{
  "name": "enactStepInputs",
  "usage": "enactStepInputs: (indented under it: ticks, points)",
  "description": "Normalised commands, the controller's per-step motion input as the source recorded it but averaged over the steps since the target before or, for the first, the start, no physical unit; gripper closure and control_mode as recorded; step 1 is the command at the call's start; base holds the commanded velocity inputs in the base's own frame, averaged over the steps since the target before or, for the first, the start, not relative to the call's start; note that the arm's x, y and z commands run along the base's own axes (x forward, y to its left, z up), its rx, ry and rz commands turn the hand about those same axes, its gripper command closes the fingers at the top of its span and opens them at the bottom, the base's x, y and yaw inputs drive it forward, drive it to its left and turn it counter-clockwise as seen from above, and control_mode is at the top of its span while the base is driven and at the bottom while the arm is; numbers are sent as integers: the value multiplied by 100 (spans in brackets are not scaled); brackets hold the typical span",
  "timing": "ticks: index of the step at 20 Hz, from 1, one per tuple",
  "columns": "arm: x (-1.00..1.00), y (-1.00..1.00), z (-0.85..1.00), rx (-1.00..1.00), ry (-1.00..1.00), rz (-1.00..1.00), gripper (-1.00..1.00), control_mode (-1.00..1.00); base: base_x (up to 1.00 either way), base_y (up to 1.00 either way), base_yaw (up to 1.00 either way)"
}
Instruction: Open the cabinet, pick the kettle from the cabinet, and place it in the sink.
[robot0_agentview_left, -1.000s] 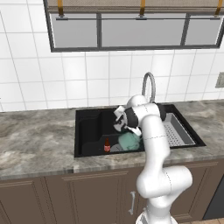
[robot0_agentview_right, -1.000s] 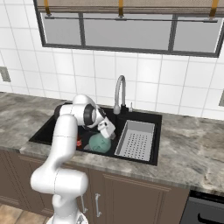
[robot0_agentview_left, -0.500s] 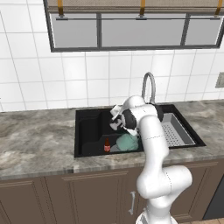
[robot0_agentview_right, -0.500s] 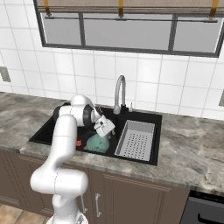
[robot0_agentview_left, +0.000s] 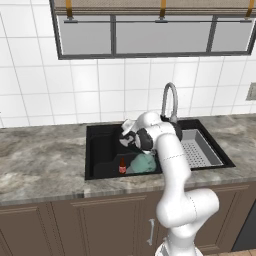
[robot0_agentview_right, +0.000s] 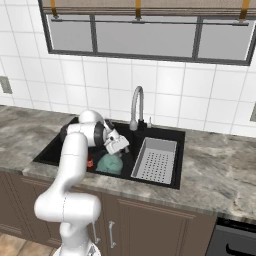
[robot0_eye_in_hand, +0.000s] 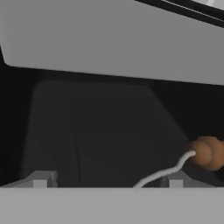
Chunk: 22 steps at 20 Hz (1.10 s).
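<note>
The kettle (robot0_agentview_left: 143, 163) sits down in the sink (robot0_agentview_left: 102, 155), near the front wall, with a little red bottle (robot0_agentview_left: 122, 166) just beside it. The gripper (robot0_agentview_right: 121, 145) hangs right above the kettle with its fingers spread apart and nothing between them — in the hand view the kettle's thin handle (robot0_eye_in_hand: 175, 166) and brown top curve past the right fingertip, free of the grip. So the big job looks done — the arm only needs to lift clear of the sink.
</note>
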Motion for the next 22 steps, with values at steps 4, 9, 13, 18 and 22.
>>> enactStepInputs:
  ticks: [4, 9, 13, 18, 22]
  points:
    - [0, 39, -8, -1, -3, -8, -100, -100, 0, 0, 0]
    - [-6, 37, -11, 0, -12, -1, -100, -100, 0, 0, 0]
    - [-11, 31, -20, 0, -26, 0, -100, -100, 0, 0, 0]
    - [-12, 29, -22, 0, -32, 0, -100, -100, 0, 0, 0]
    - [-16, 25, -22, 0, -32, 1, -100, -100, 0, 0, 0]
